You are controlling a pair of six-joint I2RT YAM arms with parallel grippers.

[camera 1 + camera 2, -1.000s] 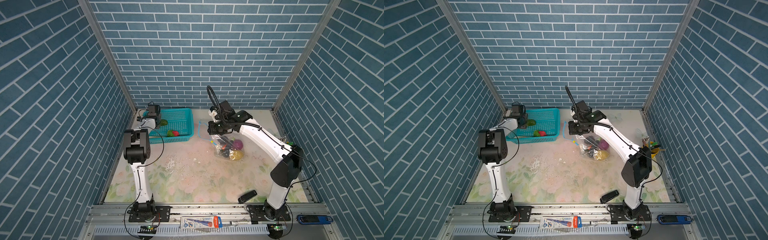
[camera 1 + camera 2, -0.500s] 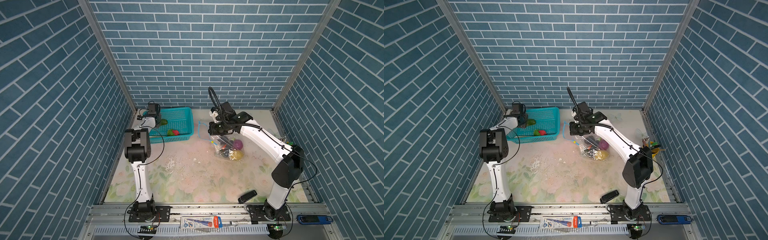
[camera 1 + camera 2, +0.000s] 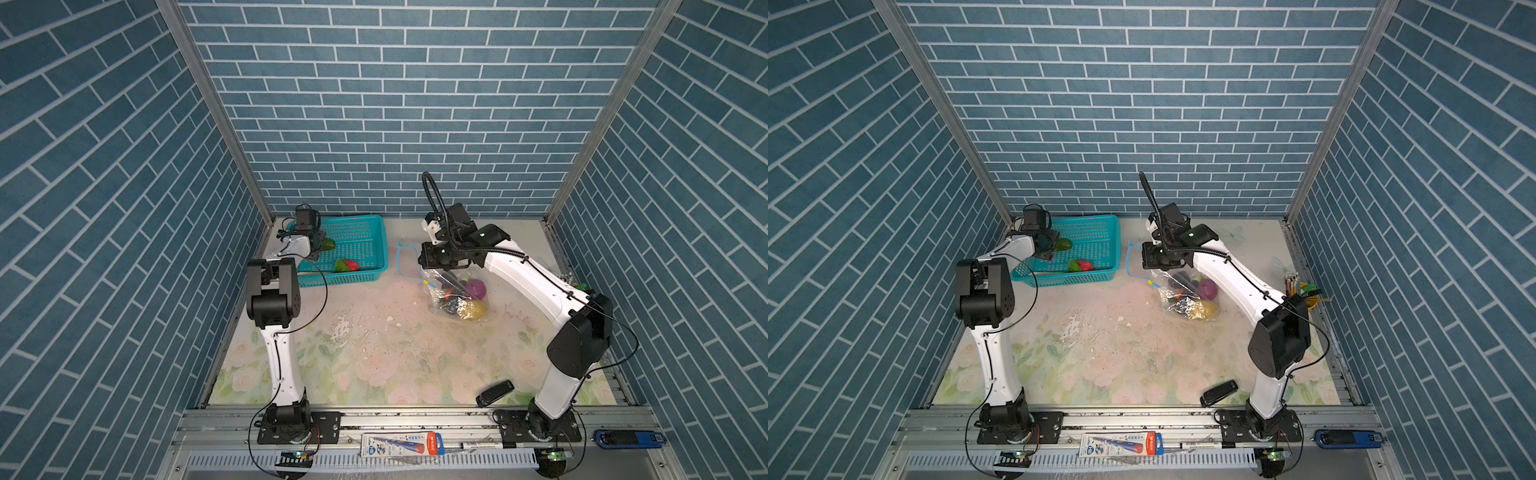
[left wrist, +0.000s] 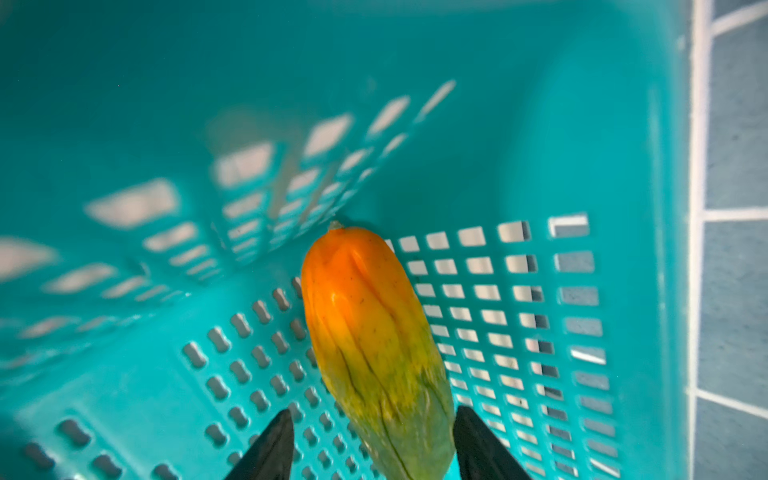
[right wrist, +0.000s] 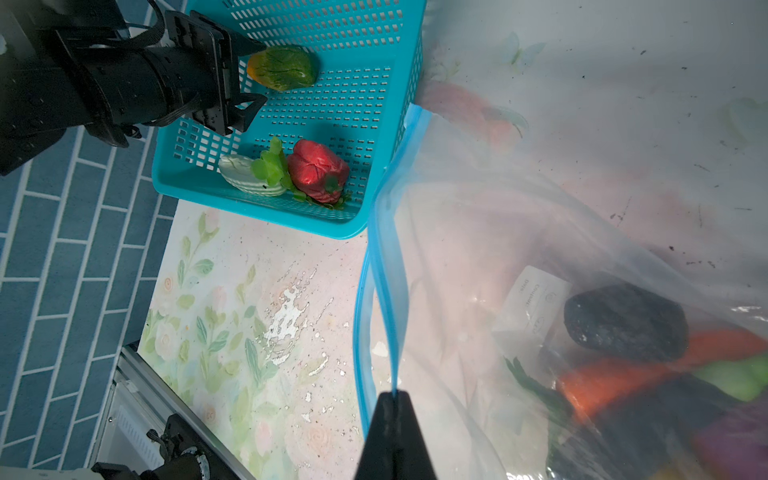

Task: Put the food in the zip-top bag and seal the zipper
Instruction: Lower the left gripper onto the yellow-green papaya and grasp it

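Observation:
My left gripper [image 4: 374,410] is open inside the teal basket [image 3: 345,280], a finger on either side of an orange-and-green fruit [image 4: 370,340] lying on the basket floor. There is a gap at one finger. In both top views this fruit [image 3: 328,244] sits at the basket's far left. A red pepper [image 5: 318,170] and a pale leafy vegetable [image 5: 253,180] lie near the front wall. My right gripper [image 5: 392,395] is shut on the zipper [image 5: 386,266], holding up the mouth of the zip-top bag [image 3: 453,291]. Inside are a purple onion [image 3: 476,287], a yellow fruit [image 3: 473,309], a dark eggplant [image 5: 623,322] and an orange carrot [image 5: 615,378].
A black handheld device [image 3: 494,392] lies near the front edge by the right arm's base. A cup of pencils [image 3: 1304,291] stands at the right wall. The basket's walls enclose the left gripper closely. A packaged item [image 3: 401,444] rests on the front rail.

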